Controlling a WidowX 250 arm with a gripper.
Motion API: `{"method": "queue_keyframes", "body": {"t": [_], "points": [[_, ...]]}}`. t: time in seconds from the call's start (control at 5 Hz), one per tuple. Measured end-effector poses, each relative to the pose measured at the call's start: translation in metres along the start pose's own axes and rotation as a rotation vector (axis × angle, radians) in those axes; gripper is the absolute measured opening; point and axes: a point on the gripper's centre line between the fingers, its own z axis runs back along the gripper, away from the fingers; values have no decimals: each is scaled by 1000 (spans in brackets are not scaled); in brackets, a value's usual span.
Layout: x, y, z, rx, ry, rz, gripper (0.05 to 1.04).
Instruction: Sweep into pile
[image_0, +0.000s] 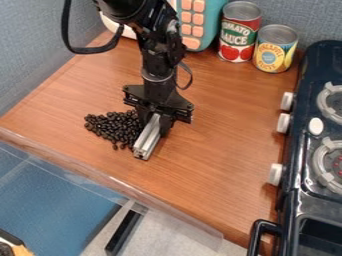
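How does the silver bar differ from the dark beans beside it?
The silver bar is one long, straight piece; the dark beans are many small, rounded ones. The silver bar is held in the pincer, while the dark beans lie loose on the counter. Both have a slight sheen.

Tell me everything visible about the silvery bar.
The silvery bar looks like metal, straight, with grooves along its length and dark spots on its near end. The gripper holds it between its jaws, low at the wooden counter; whether it touches the wood is unclear. Small black beans lie close along its picture-left side.
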Motion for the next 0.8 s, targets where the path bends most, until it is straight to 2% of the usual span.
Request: {"method": "queue_keyframes", "body": {"t": [0.2, 0.4, 0.8], "points": [[1, 24, 0, 19, 14, 54, 385], [4, 23, 1, 7, 6, 70, 385], [4, 2, 2, -51, 13, 110, 385]]}}
